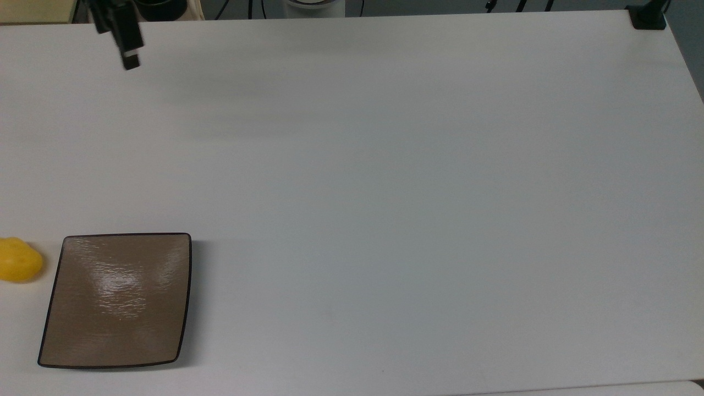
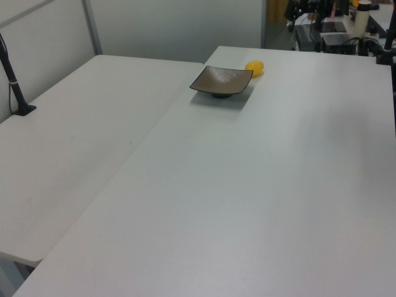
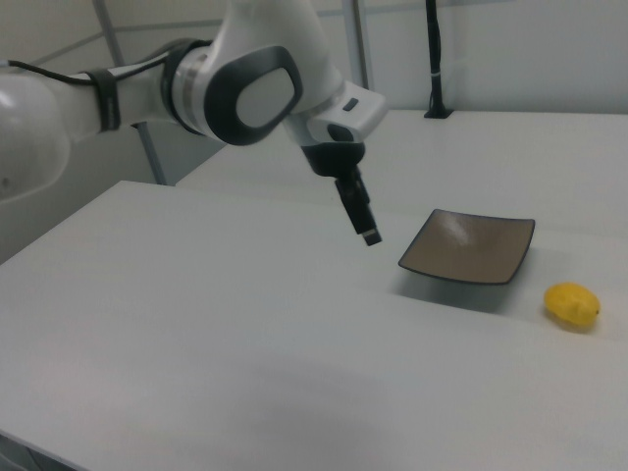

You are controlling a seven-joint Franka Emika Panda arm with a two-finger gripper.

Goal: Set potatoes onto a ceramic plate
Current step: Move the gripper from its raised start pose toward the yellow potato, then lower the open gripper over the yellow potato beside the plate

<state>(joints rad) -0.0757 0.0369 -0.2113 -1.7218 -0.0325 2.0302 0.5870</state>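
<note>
The yellow potato (image 1: 19, 259) lies on the white table at the top view's left edge, just beside the square brown ceramic plate (image 1: 118, 300) and apart from it. The plate holds nothing. In the left view the potato (image 2: 254, 68) sits behind the plate (image 2: 221, 80). In the right view the potato (image 3: 572, 304) rests to the right of the plate (image 3: 469, 245). My gripper (image 1: 130, 63) hangs above the table's far left part in the top view, well away from both. It points down in the right view, gripper (image 3: 370, 235) left of the plate.
A black clamp (image 1: 648, 16) sits at the table's far right corner in the top view. A second white table (image 2: 74, 136) adjoins on the left view's left, with a black post (image 2: 15, 86) standing on it. Cables and gear (image 2: 322, 12) crowd the far edge.
</note>
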